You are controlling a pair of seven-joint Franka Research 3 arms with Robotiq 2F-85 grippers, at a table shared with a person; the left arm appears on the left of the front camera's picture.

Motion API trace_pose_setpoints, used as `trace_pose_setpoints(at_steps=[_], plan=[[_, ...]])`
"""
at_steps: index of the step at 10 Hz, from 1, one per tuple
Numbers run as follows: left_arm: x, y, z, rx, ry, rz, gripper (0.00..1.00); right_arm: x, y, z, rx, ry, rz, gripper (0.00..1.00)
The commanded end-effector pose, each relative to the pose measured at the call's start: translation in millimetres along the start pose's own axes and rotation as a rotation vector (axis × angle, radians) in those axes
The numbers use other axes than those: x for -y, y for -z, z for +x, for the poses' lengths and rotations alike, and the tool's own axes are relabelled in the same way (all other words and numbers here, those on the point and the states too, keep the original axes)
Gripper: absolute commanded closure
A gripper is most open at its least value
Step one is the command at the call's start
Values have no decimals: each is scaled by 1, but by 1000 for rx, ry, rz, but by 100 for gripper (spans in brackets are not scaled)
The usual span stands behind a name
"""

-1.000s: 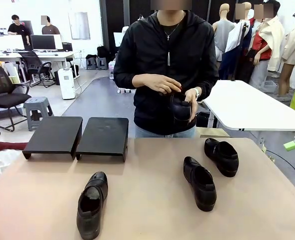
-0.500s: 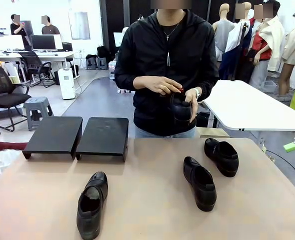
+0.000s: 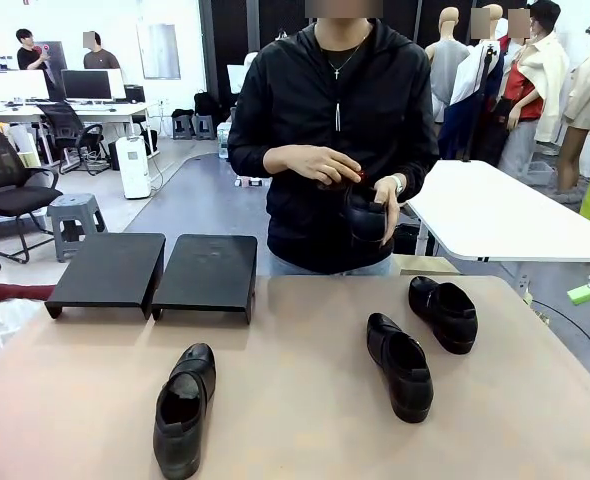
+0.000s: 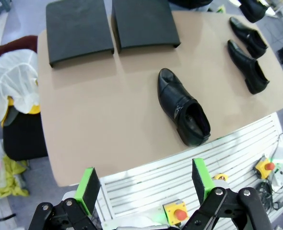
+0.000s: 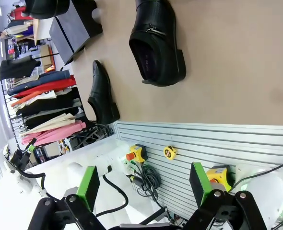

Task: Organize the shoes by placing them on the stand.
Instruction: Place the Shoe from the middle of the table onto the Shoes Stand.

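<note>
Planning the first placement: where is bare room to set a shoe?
The stand's left platform and right platform are bare. The table is open between the near-left shoe and the two right shoes, the crowded spot.

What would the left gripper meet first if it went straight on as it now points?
Likely the bare tabletop ahead of the left gripper, beside the nearest black loafer; depth is unclear.

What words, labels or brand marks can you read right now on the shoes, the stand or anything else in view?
No text is readable in any view.
Nearest shoe: any mark on the purplish lining inside is too blurred to read.
Stand: plain black, no print.
Yellow button box below the table edge: any lettering is too small to read.
</note>
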State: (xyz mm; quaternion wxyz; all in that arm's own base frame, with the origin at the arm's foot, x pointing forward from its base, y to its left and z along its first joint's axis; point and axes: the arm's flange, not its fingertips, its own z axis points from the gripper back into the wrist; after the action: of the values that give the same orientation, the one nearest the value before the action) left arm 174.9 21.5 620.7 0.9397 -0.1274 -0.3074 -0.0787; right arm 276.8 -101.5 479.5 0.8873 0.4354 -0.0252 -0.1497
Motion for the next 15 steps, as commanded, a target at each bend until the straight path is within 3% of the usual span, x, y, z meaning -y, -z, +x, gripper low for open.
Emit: trace_pose_setpoints(at_steps=[1,4,6,7,8,10,11,12,14,15], plan=[[86,47,24,-113,-40,183,0,-2,-2,1,1,-12,25,0],[198,151,25,-278,-12,322,0,-2,-2,1,1,-12,25,0],[245,199,39,-291,-346,355,0,-2,-2,1,1,-12,25,0],[252,204,41,-301,-384,271,0,-2,-2,1,1,-12,25,0],[235,195,3,-293,-143,353,0,-2,-2,1,1,-12,25,0],[235,195,3,-293,-143,353,0,-2,-2,1,1,-12,25,0],[247,212,19,-328,-218,345,0,-2,-2,1,1,-12,25,0],[239,238,15,-371,-109,257,0,-2,-2,1,1,-12,25,0],[218,290,7,-483,-103,159,0,-2,-2,1,1,-12,25,0],[211,310,6,-489,-158,217,0,-2,-2,1,1,-12,25,0]])
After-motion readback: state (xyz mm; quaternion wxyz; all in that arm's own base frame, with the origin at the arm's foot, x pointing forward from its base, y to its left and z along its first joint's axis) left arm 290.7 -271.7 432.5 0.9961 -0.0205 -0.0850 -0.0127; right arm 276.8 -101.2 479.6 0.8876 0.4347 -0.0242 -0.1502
